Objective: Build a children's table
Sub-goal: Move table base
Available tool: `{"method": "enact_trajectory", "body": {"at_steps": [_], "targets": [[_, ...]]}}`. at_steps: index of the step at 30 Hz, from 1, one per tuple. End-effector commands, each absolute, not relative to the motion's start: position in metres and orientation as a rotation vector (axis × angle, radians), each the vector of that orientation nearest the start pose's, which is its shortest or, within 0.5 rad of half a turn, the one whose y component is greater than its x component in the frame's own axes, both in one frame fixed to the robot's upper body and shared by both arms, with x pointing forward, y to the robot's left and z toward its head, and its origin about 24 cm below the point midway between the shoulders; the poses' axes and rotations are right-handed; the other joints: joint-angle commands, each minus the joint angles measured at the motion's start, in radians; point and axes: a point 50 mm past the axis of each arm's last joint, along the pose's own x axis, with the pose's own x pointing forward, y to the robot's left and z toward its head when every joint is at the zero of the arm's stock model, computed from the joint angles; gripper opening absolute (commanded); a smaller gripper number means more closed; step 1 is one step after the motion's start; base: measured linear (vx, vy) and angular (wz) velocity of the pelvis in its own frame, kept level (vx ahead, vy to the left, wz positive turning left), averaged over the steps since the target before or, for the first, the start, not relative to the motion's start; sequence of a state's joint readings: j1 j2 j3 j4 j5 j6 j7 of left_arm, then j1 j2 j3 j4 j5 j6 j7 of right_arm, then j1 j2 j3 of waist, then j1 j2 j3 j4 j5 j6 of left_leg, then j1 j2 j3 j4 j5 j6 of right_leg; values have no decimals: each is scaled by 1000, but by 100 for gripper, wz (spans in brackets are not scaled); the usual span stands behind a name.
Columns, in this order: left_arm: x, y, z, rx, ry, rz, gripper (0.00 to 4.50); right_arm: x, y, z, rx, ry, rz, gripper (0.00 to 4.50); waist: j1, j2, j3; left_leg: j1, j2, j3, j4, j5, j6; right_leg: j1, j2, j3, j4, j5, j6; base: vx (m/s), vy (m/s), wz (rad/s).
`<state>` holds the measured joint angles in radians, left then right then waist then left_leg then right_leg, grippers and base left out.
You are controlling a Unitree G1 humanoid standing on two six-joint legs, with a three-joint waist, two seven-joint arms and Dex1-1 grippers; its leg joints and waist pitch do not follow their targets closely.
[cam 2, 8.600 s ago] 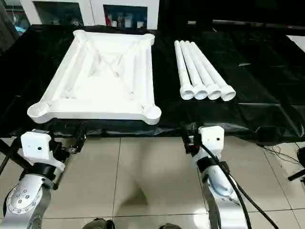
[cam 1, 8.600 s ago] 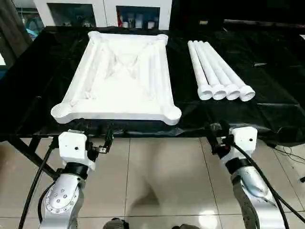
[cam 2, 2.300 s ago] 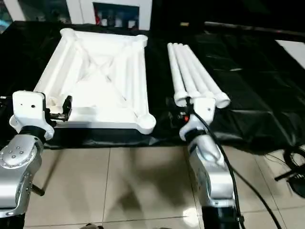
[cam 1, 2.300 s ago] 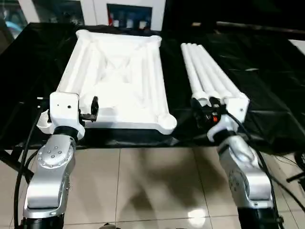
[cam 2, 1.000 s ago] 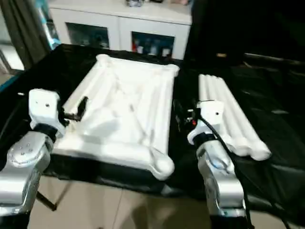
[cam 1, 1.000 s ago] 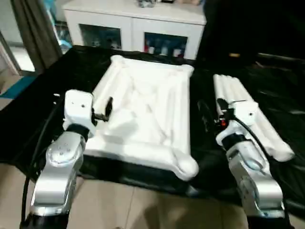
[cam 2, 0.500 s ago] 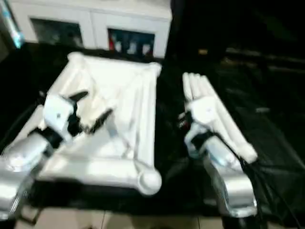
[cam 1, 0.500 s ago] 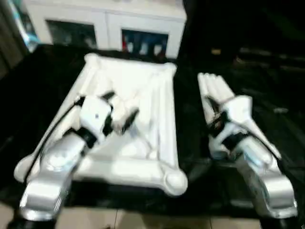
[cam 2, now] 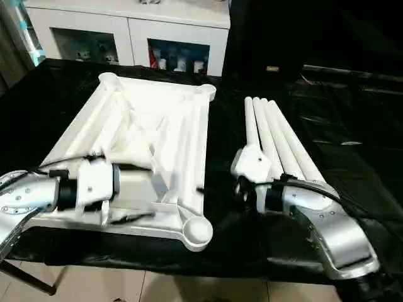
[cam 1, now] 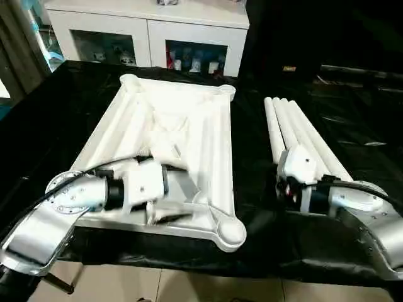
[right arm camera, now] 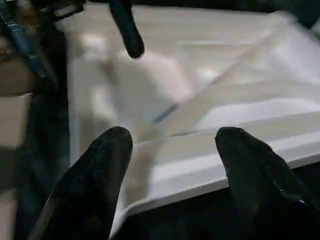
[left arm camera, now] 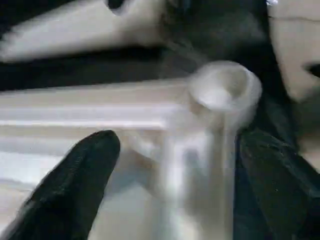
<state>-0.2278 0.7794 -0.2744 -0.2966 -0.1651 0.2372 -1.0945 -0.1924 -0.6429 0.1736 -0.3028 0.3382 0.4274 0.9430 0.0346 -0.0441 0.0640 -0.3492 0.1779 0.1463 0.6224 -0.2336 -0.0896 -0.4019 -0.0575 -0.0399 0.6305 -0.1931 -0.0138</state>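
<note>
The children's table top (cam 1: 189, 119) lies upside down on the black cloth, white, with its ribbed X-braced underside facing up. Its legs (cam 1: 296, 129) lie side by side to its right. My left arm lies across the top's near end, and my left gripper (cam 1: 182, 192) stands open and points at the near right corner socket (left arm camera: 222, 92), holding nothing. From the right, my right gripper (cam 2: 217, 187) reaches toward the top's right rim (right arm camera: 225, 165). It is open, its fingers (right arm camera: 95, 180) apart with the rim ahead of them. My right forearm hides the legs' near ends.
Black cloth (cam 1: 63, 107) covers the whole work table. A white cabinet (cam 1: 145, 31) with glass doors stands behind it. Tiled floor (cam 1: 189, 289) shows past the near edge.
The camera has shifted. My left arm has moved further over the top's near end, its gripper turned toward the near right corner. My right gripper has swung left toward the rim.
</note>
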Motion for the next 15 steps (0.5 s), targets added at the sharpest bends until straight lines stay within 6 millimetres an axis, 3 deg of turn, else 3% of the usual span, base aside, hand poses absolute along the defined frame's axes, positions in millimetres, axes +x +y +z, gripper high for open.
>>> {"method": "enact_trajectory", "body": {"at_steps": [1,7,10,11,15], "targets": [[233,158,108,676,306,-1409,394,237,-153,111,-325,238,1233,311,1,14,-49,-6,43,-4,-88,-112,49,49,-66,49,-71,-164,-196,0,0,0],[229,162,100,667,433,-1445,333,235,-153,108,-385,234,1222,311,-2,12,-43,-5,44,-1,-90,-126,41,47,-67,50,-72,-179,-210,0,0,0],[232,161,93,649,468,-1441,302,232,-152,104,-396,259,1249,311,-2,12,-41,-3,43,-1,-90,-146,40,46,-66,51,-77,-212,-201,0,0,0],[234,160,91,654,470,-1427,292,230,-151,103,-381,267,1266,311,-1,16,-40,-4,44,-2,-91,-149,41,46,-67,51,-78,-219,-200,0,0,0],[235,161,86,689,498,-1404,257,230,-147,97,-364,288,1277,311,-2,13,-39,-5,45,-2,-91,-158,40,46,-68,51,-81,-242,-193,0,0,0]]}}
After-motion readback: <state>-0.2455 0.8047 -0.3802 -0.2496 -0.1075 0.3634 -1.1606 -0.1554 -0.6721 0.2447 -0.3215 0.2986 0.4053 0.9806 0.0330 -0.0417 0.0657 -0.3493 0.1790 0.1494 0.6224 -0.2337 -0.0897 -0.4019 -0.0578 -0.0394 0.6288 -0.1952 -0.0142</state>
